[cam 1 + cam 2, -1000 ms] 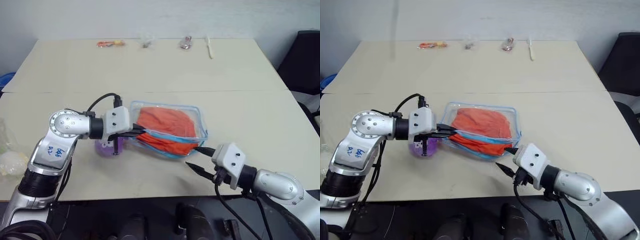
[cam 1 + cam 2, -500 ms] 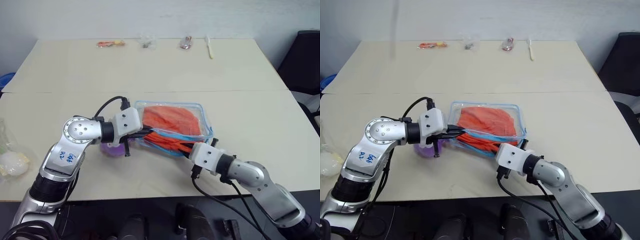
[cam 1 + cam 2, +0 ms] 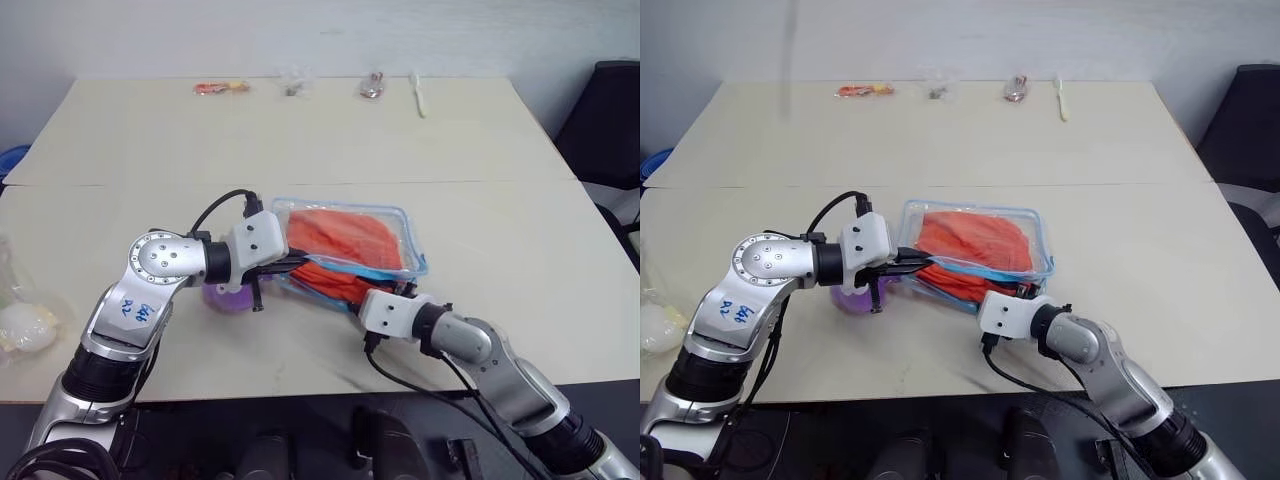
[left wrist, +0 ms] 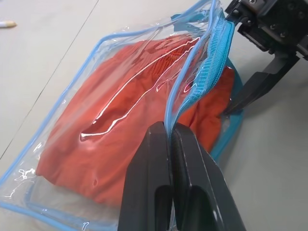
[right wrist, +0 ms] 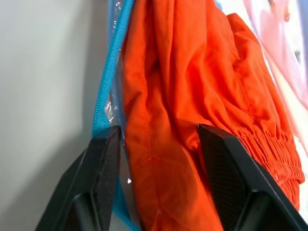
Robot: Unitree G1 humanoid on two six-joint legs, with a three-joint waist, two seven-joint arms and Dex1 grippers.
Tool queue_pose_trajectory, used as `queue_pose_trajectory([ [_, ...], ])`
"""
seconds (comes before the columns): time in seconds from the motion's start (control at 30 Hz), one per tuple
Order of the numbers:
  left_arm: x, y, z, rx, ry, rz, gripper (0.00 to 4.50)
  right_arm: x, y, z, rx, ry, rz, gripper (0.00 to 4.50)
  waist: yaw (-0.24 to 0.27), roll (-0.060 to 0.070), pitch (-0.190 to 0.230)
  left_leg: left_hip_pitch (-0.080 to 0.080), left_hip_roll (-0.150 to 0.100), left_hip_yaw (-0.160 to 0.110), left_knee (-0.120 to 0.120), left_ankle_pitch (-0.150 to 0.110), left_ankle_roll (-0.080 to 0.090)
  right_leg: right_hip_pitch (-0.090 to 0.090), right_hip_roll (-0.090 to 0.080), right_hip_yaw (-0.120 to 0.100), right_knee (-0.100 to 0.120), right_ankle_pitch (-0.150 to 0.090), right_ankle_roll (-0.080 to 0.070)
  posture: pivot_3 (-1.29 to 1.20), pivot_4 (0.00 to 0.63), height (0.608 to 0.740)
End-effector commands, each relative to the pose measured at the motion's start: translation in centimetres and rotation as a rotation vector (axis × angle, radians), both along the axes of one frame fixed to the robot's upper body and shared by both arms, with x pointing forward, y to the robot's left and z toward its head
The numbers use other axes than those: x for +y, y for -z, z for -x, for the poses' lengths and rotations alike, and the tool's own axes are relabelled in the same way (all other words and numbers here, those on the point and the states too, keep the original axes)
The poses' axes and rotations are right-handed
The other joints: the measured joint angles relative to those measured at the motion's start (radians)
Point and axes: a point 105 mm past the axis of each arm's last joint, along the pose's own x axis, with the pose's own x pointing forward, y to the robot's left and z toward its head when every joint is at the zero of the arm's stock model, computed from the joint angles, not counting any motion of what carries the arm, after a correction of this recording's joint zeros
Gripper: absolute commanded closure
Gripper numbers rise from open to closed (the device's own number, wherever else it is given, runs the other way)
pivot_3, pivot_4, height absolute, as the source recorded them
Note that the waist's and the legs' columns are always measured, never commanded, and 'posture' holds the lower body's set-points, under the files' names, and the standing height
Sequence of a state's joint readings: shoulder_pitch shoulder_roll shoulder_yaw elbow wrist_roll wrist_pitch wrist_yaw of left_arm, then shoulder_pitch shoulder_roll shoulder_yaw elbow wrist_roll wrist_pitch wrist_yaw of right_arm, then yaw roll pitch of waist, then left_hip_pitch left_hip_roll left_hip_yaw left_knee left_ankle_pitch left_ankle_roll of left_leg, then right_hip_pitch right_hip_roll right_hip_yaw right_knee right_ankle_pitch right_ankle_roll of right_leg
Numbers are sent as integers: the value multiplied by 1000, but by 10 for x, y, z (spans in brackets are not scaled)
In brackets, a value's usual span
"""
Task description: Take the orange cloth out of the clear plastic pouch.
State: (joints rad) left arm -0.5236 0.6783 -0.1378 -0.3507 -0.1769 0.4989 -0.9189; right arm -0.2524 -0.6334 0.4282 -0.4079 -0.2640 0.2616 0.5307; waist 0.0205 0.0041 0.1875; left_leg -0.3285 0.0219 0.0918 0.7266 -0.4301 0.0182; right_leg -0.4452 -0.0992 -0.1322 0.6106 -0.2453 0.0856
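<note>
The clear plastic pouch (image 3: 404, 228) with blue edging lies mid-table, its zipper mouth facing me and held apart. The orange cloth (image 3: 340, 238) fills it, and a fold bulges out of the mouth. My left gripper (image 4: 169, 129) is shut on the pouch's upper blue zipper edge, holding it up. My right gripper (image 5: 161, 139) is open at the mouth; its two fingers (image 5: 103, 159) straddle the protruding cloth (image 5: 192, 72) without pinching it. One right finger (image 4: 255, 89) also shows in the left wrist view, beside the pouch's corner.
A small purple plush toy (image 3: 228, 296) sits under my left wrist, beside the pouch. Small packets (image 3: 220, 88), (image 3: 372, 85) and a white stick (image 3: 419, 95) lie along the far edge. A pale round thing (image 3: 25, 325) rests at the left; a black chair (image 3: 610, 110) stands to the right.
My right arm has swung in from the near table edge to the pouch's mouth, rolled its wrist and brought its open fingers around the cloth. The left gripper has kept its hold.
</note>
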Motion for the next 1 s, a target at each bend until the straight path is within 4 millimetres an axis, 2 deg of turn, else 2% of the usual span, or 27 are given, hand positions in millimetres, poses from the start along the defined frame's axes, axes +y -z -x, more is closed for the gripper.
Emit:
queue_pose_trajectory([
  [0.03, -5, -9, 8, -43, 51, -6, 4500, 4, -6, -6, -67, -13, 38, 1887, -1, 0, 0, 0, 0, 0, 0, 0, 0, 0, 0, 0, 0, 0, 0, 0, 150, 740],
  [0.23, -3, -9, 9, -41, 54, -15, 4500, 10, -14, -19, -190, -16, 103, 1887, -2, 0, 0, 0, 0, 0, 0, 0, 0, 0, 0, 0, 0, 0, 0, 0, 150, 740],
  [0.33, -2, -9, 9, -41, 53, -16, 4500, 12, -16, -22, -194, -10, 101, 1887, -2, 0, 0, 0, 1, 0, 0, 0, 0, 0, 0, 0, 0, 0, 0, 0, 150, 740],
  [0.43, -2, -9, 9, -41, 54, -18, 4500, 12, -17, -23, -181, -3, 75, 1307, -3, 0, 0, 0, 1, 0, 0, 0, 0, 0, 0, 0, 0, 0, 0, 0, 150, 740],
  [0.57, 0, -6, 9, -42, 54, -26, 4500, 12, -22, -23, -200, 1, 67, 26, -7, 0, 0, 0, 1, 0, 0, 0, 0, 0, 0, 0, 0, 0, 0, 0, 150, 740],
  [0.77, -1, -5, 11, -38, 60, -23, 4500, 9, -18, -29, -196, 9, 88, 26, -9, 0, 0, 0, 1, 0, 0, 0, 0, 0, 0, 0, 0, 0, 0, 0, 150, 740],
  [0.9, -2, -5, 11, -39, 60, -22, 4500, 15, -24, -26, -182, -3, 30, 26, -12, 0, 0, 0, 2, 0, 0, 0, 0, 0, 1, -1, 0, 0, 0, 0, 150, 740],
  [1.0, -1, -4, 11, -38, 58, -23, 4500, 13, -24, -26, -178, -1, 32, 670, -16, 0, 0, 0, 2, 0, 0, 0, 0, 0, 1, -1, 0, 0, 0, 0, 150, 740],
])
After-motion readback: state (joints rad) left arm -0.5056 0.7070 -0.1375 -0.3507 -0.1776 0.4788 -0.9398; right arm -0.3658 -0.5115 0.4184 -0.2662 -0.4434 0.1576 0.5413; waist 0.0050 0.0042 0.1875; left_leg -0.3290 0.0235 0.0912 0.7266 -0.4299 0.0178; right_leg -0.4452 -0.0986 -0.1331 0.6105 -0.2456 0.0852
